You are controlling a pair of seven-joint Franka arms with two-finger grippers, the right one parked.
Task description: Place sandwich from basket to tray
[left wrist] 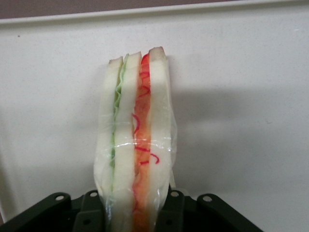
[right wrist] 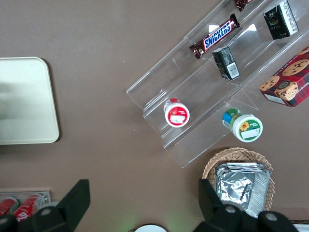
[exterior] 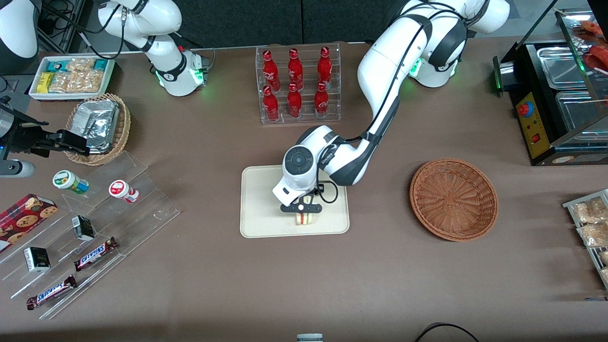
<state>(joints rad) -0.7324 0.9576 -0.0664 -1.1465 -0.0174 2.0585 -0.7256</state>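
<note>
While the sandwich (exterior: pixel 305 218) is held over the tray (exterior: pixel 261 213), the placing step is judged to be in hand, w/ the carry from the basket (exterior: pixel 453 198) apparently done. The gripper (exterior: pixel 302 209) is seen low above the tray's part nearest the front camera, clamped on the sandwich; in the wrist view the wedge (left wrist: pixel 137 140) is pinched between the dark fingers (left wrist: pixel 171 208), filling edge facing the camera, cream tray surface directly beneath. Whether the sandwich is touching the tray or just above it can't be told. The basket is seen empty, well apart from the tray, toward the working arm's end of the surface. Next, a short descent (if any gap is left) and a release are called for, then a straight lift so the wrap isn't dragged. A risk is judged: the narrow wedge may tip over once let go, though it'd stay inside the rim.
</note>
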